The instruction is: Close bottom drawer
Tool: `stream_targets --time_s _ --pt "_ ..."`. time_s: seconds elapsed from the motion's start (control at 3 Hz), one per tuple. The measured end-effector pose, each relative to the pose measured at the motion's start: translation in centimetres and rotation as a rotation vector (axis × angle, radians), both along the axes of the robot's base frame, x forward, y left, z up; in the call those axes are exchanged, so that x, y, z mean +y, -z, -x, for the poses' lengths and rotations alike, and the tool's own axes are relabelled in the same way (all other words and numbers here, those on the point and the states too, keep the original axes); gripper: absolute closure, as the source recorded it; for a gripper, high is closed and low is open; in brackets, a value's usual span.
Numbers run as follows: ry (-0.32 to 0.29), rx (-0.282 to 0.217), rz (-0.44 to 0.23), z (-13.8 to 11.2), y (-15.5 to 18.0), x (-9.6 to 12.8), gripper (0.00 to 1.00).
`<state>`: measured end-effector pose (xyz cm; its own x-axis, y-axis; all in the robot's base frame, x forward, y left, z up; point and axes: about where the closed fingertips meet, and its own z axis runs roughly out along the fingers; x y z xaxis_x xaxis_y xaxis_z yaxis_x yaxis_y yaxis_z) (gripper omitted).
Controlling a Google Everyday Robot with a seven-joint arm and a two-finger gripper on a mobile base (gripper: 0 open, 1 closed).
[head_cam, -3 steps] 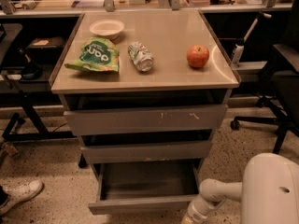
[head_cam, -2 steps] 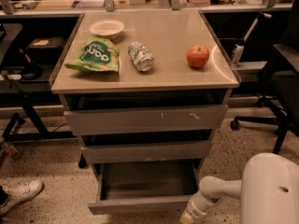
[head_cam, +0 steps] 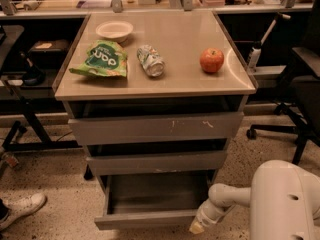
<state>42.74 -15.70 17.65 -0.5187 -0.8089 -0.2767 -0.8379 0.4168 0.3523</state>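
Observation:
The bottom drawer point(head_cam: 150, 218) is the cabinet's lowest grey metal drawer. It stands pulled out, and its shallow tray shows empty. Its plain front faces me near the lower edge of the view. My gripper point(head_cam: 197, 227) is at the end of the white arm, low at the right, right beside the right end of the drawer front. I cannot tell whether it touches the front.
Above are the middle drawer point(head_cam: 156, 162) and the top drawer point(head_cam: 155, 128) with white scratches. On the cabinet top lie a white bowl point(head_cam: 114, 30), a green bag point(head_cam: 101, 60), a can point(head_cam: 150, 60) and a red apple point(head_cam: 212, 60). An office chair point(head_cam: 300, 84) stands right; a shoe point(head_cam: 20, 209) is lower left.
My arm has shifted slightly to the left, bringing the gripper closer to the right end of the bottom drawer front. The drawer looks as far out as before.

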Motion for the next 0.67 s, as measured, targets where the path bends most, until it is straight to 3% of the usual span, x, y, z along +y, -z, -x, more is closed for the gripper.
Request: stream_targets --time_s 0.33,0.67 --pt "-0.017 -0.020 0.019 -1.02 -0.31 0.37 1.00" --pt "-0.017 -0.020 0.019 -1.02 -0.31 0.37 0.81"
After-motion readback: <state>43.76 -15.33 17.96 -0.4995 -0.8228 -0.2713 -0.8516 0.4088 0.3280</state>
